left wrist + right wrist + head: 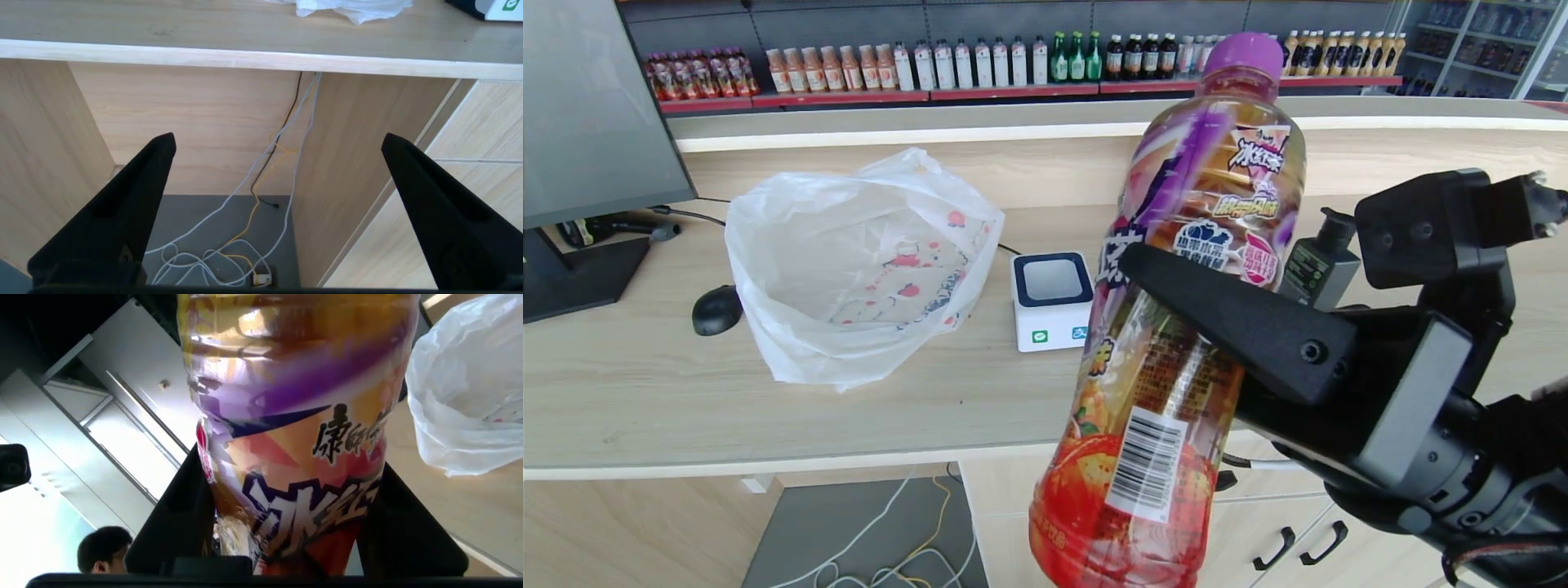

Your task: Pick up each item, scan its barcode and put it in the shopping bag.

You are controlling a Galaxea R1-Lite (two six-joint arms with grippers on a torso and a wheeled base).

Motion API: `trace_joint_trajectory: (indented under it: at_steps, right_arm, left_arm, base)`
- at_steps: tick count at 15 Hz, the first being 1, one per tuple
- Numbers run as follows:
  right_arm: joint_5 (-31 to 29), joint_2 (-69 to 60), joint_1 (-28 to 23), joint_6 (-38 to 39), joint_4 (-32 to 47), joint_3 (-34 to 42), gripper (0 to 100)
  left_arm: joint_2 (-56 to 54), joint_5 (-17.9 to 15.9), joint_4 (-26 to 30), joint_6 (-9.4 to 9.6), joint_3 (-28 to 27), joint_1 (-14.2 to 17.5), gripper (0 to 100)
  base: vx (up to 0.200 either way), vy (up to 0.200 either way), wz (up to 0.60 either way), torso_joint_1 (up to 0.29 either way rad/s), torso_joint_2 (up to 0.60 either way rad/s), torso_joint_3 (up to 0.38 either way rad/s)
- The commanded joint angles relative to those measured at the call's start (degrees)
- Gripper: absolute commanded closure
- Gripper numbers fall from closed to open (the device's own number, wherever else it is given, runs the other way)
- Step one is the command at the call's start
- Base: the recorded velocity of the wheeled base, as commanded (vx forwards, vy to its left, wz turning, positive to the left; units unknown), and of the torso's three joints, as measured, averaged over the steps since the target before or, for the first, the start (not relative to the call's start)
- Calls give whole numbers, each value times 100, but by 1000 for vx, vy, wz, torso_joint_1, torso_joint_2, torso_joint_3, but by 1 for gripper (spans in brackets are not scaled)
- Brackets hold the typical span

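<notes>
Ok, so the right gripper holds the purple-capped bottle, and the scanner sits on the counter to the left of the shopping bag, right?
Not quite. The right gripper does hold the purple-capped bottle, but the scanner sits on the counter to the right of the shopping bag, not the left. The head view shows it.

The right gripper [1172, 278] is matte black. Its visible finger [1241, 327] is a long, flat wedge with one recessed screw [1312, 352] near its base. The gripper body carries a grey side panel [1413, 400]. The wrist housing [1445, 220] is a black block with small round fasteners. The left gripper [278, 147] has two plain black tapering fingers [122, 220].
</notes>
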Motion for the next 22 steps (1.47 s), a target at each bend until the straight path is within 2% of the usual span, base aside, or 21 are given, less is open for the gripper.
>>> trace_joint_trajectory:
  at_steps: [1,7,13,19,22]
  right_arm:
    - [4,18,21,7,-6,-25,100]
    - [-5,0,38,-125,-6,142,100]
    - [-14,-9,3,-1215,-6,353,100]
    - [-31,79,-603,-2744,-6,485,100]
    - [-365,44,-806,-3386,-6,889,100]
  left_arm:
    - [0,0,0,0,0,0,0]
    - [0,0,0,-9,0,0,0]
    - [0,0,9,0,0,0,0]
    - [0,0,9,-9,0,0,0]
    - [0,0,0,0,0,0,0]
  base:
    - [0,0,0,0,0,0]
    - [0,0,0,0,0,0]
    - [0,0,0,0,0,0]
    - [0,0,0,0,0,0]
    - [0,0,0,0,0,0]
